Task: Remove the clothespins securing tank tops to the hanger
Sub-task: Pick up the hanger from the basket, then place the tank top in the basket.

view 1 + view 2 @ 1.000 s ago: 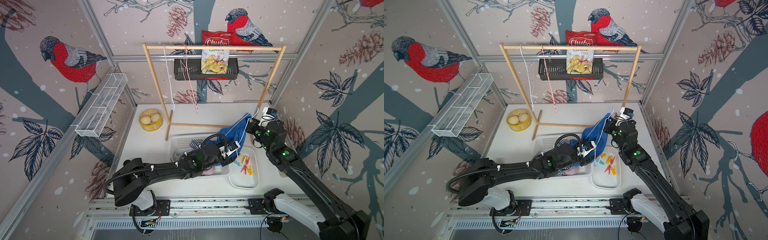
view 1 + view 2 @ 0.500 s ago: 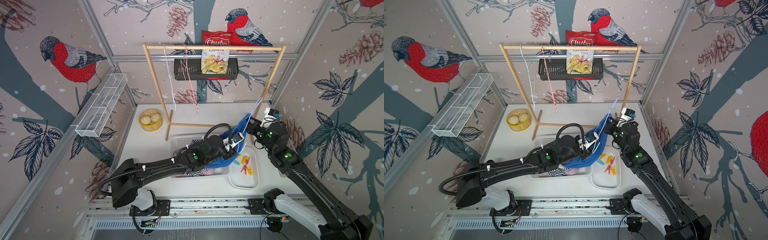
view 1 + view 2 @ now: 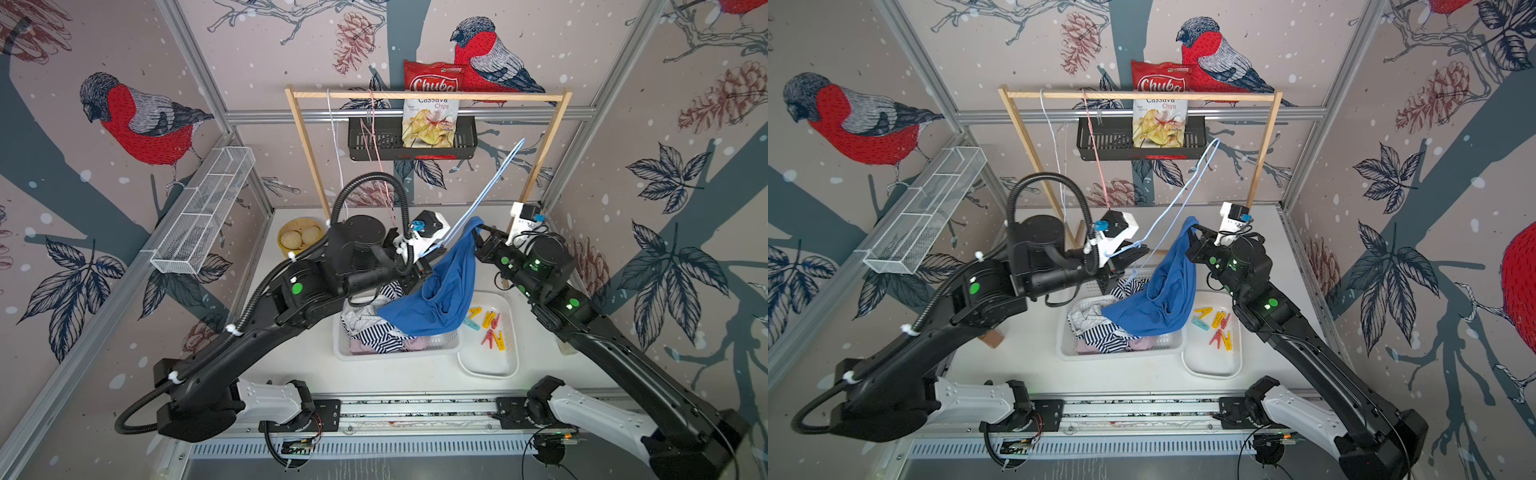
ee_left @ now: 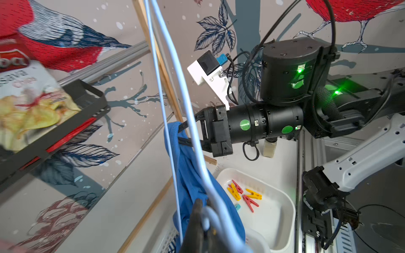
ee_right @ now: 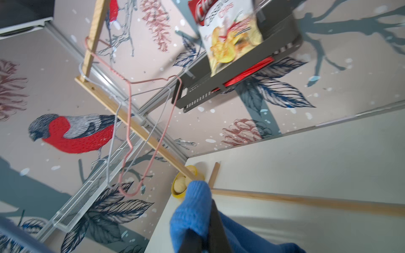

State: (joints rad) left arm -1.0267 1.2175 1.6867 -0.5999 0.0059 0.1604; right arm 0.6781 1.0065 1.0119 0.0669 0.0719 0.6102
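1. The left gripper [image 4: 205, 219], its body cut off at the edge of its own wrist view, is clamped tight on the wire of the pale blue hanger [image 3: 486, 187]. In a top view the blue tank top [image 3: 440, 299] hangs beside its jaws.
2. The right gripper [image 4: 184, 133] is closed on a bunched upper edge of that top and holds it aloft. Its own wrist view is blurred, and cloth covers the fingertips.
3. The top sags onto the white basket [image 3: 395, 353], half covering the striped tank top [image 3: 378, 336] and the pink tank top [image 3: 1142, 343] crumpled inside. Whether it hangs on the hanger's wire cannot be told.
4. Six clothespins [image 3: 490, 328] lie loose in the white tray [image 3: 486, 357] just beside the basket. The teal one is mostly hidden in the left wrist view.
5. On the white tabletop [image 3: 307, 365] a wooden rack [image 3: 415, 95] stands at the back, carrying a pink hanger [image 5: 129, 122] and a white hanger [image 5: 111, 149]. A yellow bowl [image 3: 299, 239] sits near its foot.
6. The bird-print walls [image 3: 249, 50] carry a black shelf [image 3: 374, 145] holding a chips bag [image 3: 430, 120], and a wire shelf [image 3: 203, 212].
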